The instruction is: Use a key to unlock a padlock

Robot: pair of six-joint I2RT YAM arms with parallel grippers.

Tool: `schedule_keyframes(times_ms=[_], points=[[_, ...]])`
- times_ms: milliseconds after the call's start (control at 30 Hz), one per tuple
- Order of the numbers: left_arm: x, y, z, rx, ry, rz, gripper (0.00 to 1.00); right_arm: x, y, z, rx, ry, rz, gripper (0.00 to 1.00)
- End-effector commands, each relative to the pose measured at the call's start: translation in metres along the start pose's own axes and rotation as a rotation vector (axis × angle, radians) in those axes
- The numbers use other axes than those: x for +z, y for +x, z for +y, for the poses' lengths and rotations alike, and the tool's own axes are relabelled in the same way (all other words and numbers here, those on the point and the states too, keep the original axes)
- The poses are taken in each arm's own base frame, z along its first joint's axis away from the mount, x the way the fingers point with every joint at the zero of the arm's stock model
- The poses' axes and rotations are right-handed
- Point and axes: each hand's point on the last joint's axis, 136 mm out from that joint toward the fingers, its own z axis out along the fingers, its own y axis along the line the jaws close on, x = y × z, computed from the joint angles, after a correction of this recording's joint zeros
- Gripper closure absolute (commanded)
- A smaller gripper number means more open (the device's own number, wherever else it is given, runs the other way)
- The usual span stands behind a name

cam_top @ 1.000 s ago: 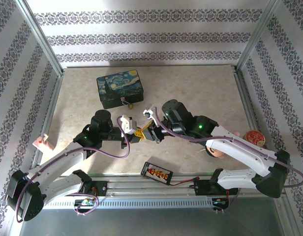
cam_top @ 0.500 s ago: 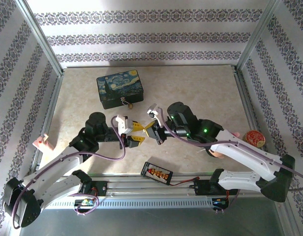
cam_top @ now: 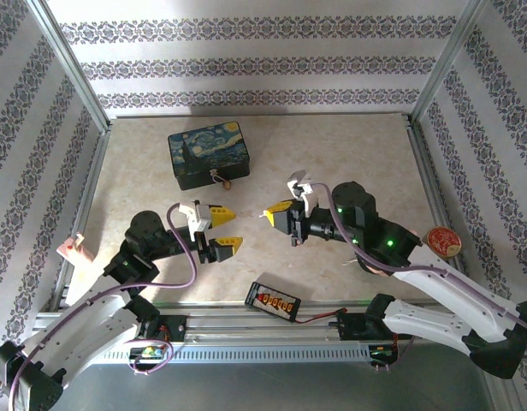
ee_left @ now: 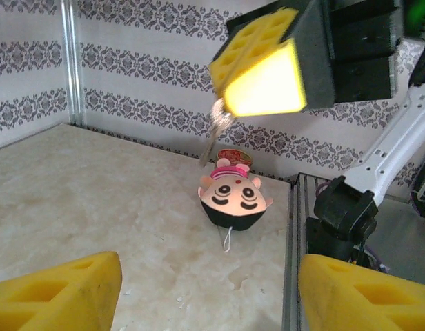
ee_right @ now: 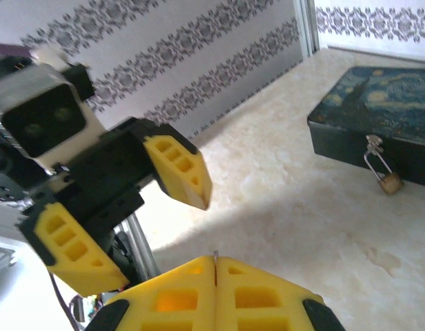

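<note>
The small brass padlock [cam_top: 219, 178] hangs from the hasp of the dark blue painted box [cam_top: 208, 152] at the back left; the right wrist view shows the padlock [ee_right: 388, 183] on the box [ee_right: 378, 117] front. My right gripper [cam_top: 276, 214] hovers mid-table, shut on the thin pale key [ee_right: 215, 256], whose tip pokes out between the pads. In the left wrist view the key [ee_left: 211, 141] dangles under the right gripper [ee_left: 230, 96]. My left gripper [cam_top: 222, 228] stands open to its left, nothing between its fingers [ee_left: 61, 296].
A doll-head toy [ee_left: 233, 200] lies near the right rail, with a round gold-red tin [cam_top: 441, 241] beyond it. A black strip with orange plugs [cam_top: 272, 300] lies at the front edge. A pink object [cam_top: 74, 249] sits by the left wall.
The two grippers were together at the table's middle. The left one has opened and pulled back left; the right one, shut on the key, has moved off to the right.
</note>
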Motion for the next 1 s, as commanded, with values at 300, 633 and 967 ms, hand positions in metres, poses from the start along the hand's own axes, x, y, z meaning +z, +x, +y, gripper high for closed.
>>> schedule_keyframes(times_ms=[300,633,967], points=[[0.014,0.005,0.013,-0.128,-0.008,-0.019,0.25,-0.008,-0.018,0.014,0.028,-0.081,-0.083,1.0],[0.021,-0.022,-0.007,-0.129,0.149,-0.089,0.32,0.004,-0.018,0.011,0.05,-0.084,-0.058,1.0],[0.025,-0.032,-0.025,-0.028,0.299,-0.14,0.62,0.012,-0.02,0.019,0.064,-0.14,-0.048,1.0]])
